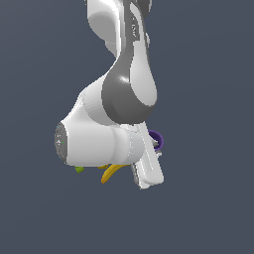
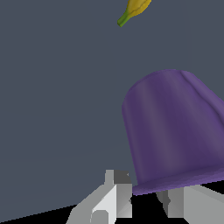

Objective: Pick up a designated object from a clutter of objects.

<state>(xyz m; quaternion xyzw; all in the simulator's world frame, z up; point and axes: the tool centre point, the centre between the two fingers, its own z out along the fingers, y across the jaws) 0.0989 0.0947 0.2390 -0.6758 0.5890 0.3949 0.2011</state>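
Close against my wrist camera, the purple cup (image 2: 173,131) fills much of the picture, its rim sitting between the two pale fingers (image 2: 116,199) of the gripper (image 2: 146,199), which clench its edge. That view also gives me the green-tipped end of the banana (image 2: 133,9) far off across bare grey floor (image 2: 57,109), well apart from the cup.

From the exterior view I get far less of the cup (image 1: 158,137): only a purple arc peeks out on that view's right side of the arm (image 1: 126,84), beside the hand. Below the wrist, a sliver of banana (image 1: 110,173) and a speck of green block (image 1: 79,169) show past the housing; the rest of the clutter is hidden behind the arm.

Around the cup the floor looks open on every side I can see, though its edge shows along the bottom of the wrist picture.

My arm hangs down from the top of the exterior view, elbow bent, the wrist bulging toward that view's left and the hand angled downward.
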